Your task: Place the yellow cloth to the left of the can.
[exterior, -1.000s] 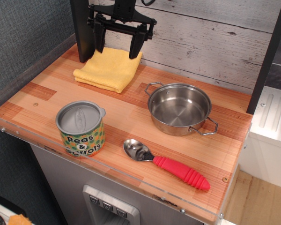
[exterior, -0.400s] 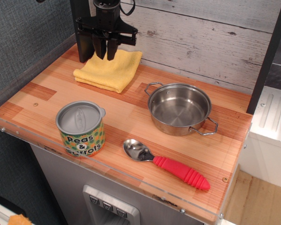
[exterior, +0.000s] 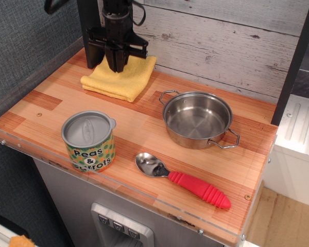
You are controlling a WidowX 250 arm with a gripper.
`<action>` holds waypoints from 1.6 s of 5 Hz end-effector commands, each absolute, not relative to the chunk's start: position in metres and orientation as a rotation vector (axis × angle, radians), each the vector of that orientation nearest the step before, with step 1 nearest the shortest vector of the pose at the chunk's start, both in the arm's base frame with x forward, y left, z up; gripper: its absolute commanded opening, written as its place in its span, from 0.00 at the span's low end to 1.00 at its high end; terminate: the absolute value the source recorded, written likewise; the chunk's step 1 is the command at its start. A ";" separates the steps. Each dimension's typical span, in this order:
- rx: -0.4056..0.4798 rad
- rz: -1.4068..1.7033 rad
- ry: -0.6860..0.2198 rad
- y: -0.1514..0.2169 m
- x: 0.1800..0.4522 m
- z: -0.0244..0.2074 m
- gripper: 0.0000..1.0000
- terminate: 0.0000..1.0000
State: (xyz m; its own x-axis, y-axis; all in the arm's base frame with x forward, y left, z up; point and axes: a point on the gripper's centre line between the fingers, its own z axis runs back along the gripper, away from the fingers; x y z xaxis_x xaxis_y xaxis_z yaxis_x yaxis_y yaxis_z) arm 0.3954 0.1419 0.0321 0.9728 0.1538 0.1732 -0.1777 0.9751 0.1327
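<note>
Spanning the whole scene, the wooden surface (exterior: 144, 128) carries the yellow cloth (exterior: 118, 78) at its back left, directly under the claw (exterior: 117, 67), whose fingers are pressed together; the can (exterior: 88, 141) stands well forward, nearer the front edge.

1. Your gripper (exterior: 116, 67) sits on the yellow cloth (exterior: 119, 77) at the back left, fingers pinched together.
2. The can (exterior: 89, 141) stands front left, well apart.
3. A steel pot (exterior: 197, 119) and red-handled spoon (exterior: 183, 180) lie right.

Whitewashed plank wall (exterior: 221, 36) (weathered), grey textured side wall (exterior: 20, 36), wooden counter (exterior: 144, 128)
</note>
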 end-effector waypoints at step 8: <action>0.247 0.318 -0.042 0.177 0.298 0.018 0.00 0.00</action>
